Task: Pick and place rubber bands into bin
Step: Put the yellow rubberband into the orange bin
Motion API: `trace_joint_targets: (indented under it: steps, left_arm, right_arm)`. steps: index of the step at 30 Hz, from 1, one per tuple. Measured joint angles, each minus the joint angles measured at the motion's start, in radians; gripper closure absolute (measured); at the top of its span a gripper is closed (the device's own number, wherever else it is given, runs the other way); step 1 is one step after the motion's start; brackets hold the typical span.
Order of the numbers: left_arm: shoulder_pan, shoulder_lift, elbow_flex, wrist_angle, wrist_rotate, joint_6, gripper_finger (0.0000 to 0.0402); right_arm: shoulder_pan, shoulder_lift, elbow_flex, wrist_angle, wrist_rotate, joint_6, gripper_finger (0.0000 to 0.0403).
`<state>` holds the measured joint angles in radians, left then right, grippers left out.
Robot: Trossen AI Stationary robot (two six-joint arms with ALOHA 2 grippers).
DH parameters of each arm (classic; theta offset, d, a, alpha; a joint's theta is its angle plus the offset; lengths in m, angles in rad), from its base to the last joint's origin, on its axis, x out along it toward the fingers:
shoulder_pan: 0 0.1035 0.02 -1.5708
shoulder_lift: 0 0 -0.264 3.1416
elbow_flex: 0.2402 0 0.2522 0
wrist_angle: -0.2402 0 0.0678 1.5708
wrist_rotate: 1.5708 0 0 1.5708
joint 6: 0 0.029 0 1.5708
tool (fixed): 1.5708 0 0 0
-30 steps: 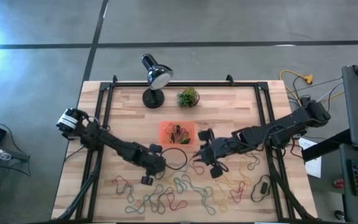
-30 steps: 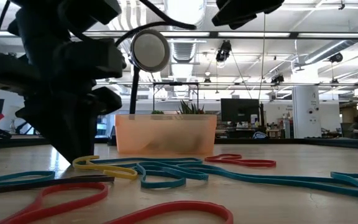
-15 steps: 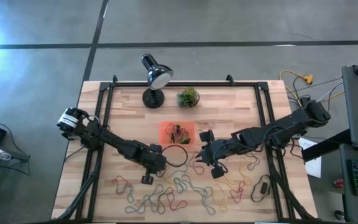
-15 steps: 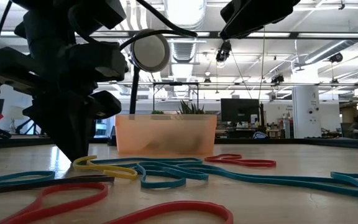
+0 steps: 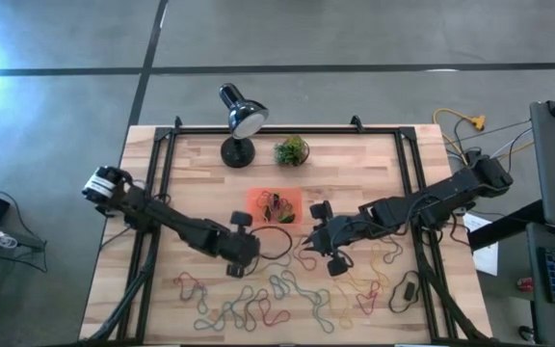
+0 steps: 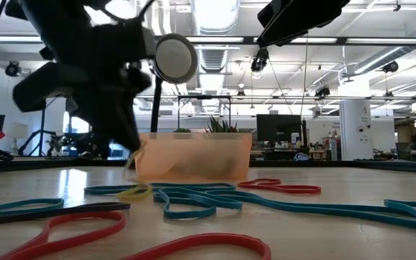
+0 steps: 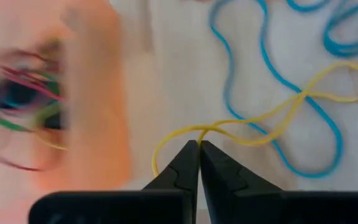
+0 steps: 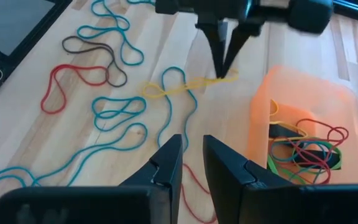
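left gripper (image 7: 198,149) lifted, pinching thin yellow band (image 7: 272,121) | right gripper (image 8: 191,146) narrowly parted

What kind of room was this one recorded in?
Probably an open-plan lab or workshop: exposed ceiling ducts and strip lights, computer monitors on desks behind, a polished concrete floor around the butcher-block wooden table.
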<state>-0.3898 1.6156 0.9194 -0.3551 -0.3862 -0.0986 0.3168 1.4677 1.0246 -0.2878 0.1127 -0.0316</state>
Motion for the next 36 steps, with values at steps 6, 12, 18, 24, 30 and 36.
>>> trace_joint_targets:
  steps: [6, 12, 18, 24, 30, 36]
  left_arm:
    - [-0.053, -0.013, 0.041, 0.008, -0.264, 0.075, 0.0402]
    - [-0.084, -0.026, 0.079, 0.007, -0.59, 0.172, 0.0402]
    - [-0.058, -0.044, 0.092, 0.012, -0.787, 0.221, 0.0402]
    - [0.025, -0.046, 0.09, 0.007, -0.788, 0.244, 0.0402]
    - [0.149, -0.046, 0.088, 0.008, -0.626, 0.243, 0.0402]
    - [0.268, -0.046, 0.088, 0.008, -0.319, 0.237, 0.0402]
  right_arm:
    - [0.0, 0.0, -0.004, 0.0, 0.003, 0.006, 0.0344]
    - [0.0, 0.0, -0.009, 0.0, 0.021, 0.007, 0.0349]
    - [0.0, 0.0, -0.014, -0.001, 0.021, 0.006, 0.0349]
    - [0.0, 0.0, -0.015, -0.001, 0.02, 0.006, 0.0349]
    - [0.0, 0.0, -0.015, -0.001, 0.02, 0.007, 0.0349]
    - [0.0, 0.0, -0.024, 0.0, 0.018, 0.025, 0.0349]
